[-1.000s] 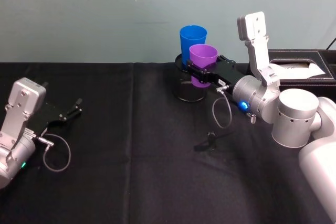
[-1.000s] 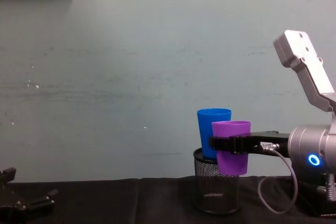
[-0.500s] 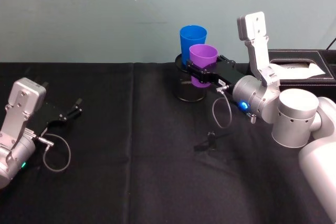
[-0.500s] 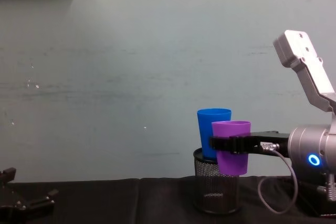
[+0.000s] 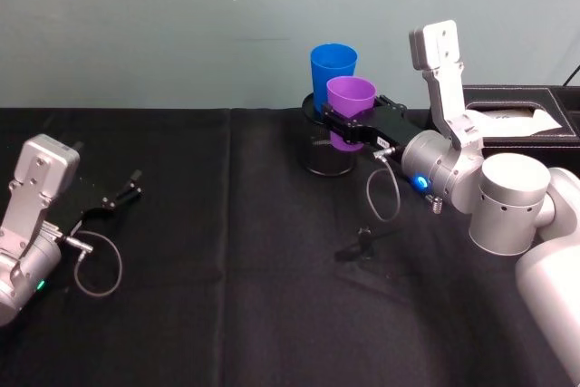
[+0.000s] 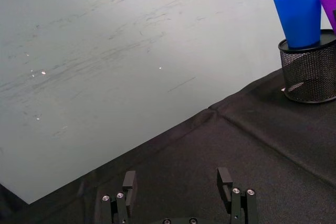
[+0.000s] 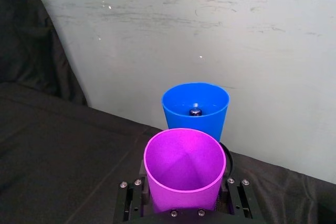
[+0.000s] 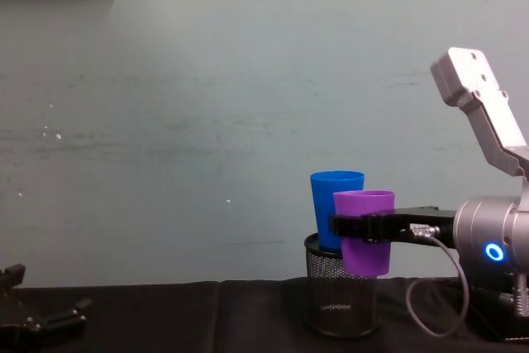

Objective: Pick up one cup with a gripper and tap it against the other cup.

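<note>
My right gripper (image 5: pixel 349 129) is shut on the purple cup (image 5: pixel 350 100), holding it upright in the air above the table. The purple cup (image 8: pixel 364 225) hangs right beside the blue cup (image 8: pixel 335 212), overlapping it from the chest; whether they touch I cannot tell. The blue cup (image 5: pixel 332 72) stands on an upturned black mesh pen holder (image 5: pixel 324 153) at the back centre. In the right wrist view the purple cup (image 7: pixel 185 177) sits between the black fingers, with the blue cup (image 7: pixel 195 109) just beyond. My left gripper (image 5: pixel 122 195) is held open above the table at the far left, idle.
A black cloth (image 5: pixel 227 314) covers the table. A black box (image 5: pixel 530 115) with white paper in it sits at the back right. A small dark object (image 5: pixel 358 244) lies on the cloth in front of the pen holder. A pale wall (image 5: pixel 181 24) closes the far side.
</note>
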Robot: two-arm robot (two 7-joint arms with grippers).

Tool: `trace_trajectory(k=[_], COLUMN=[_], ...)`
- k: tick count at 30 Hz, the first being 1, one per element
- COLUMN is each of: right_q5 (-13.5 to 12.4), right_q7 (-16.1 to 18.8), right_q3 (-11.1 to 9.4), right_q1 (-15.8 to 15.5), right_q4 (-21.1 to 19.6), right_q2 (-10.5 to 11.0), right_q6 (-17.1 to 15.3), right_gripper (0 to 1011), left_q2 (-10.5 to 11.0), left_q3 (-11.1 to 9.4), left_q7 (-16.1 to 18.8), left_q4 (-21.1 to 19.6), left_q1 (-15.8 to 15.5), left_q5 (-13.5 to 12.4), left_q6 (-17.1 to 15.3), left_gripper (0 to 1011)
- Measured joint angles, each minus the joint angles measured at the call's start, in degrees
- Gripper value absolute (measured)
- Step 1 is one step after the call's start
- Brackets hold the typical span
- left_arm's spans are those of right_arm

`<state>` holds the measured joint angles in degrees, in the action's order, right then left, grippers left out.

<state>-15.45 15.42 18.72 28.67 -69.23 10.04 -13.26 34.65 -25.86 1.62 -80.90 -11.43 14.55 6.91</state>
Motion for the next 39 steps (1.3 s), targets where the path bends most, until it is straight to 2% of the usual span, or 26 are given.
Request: trace_trajectory(k=[39], right_q5=[0.00], right_q7=[0.00], right_q3=[0.00], right_q1=[0.00], right_q4=[0.00], right_q2=[0.00], right_q6=[0.00], right_gripper=[716], left_q2=[0.00], left_q3=[0.00], left_q7=[0.00], left_q4=[0.00], left_q1=[0.00], left_q5=[0.00], left_q6=[0.00], left_gripper=[1000])
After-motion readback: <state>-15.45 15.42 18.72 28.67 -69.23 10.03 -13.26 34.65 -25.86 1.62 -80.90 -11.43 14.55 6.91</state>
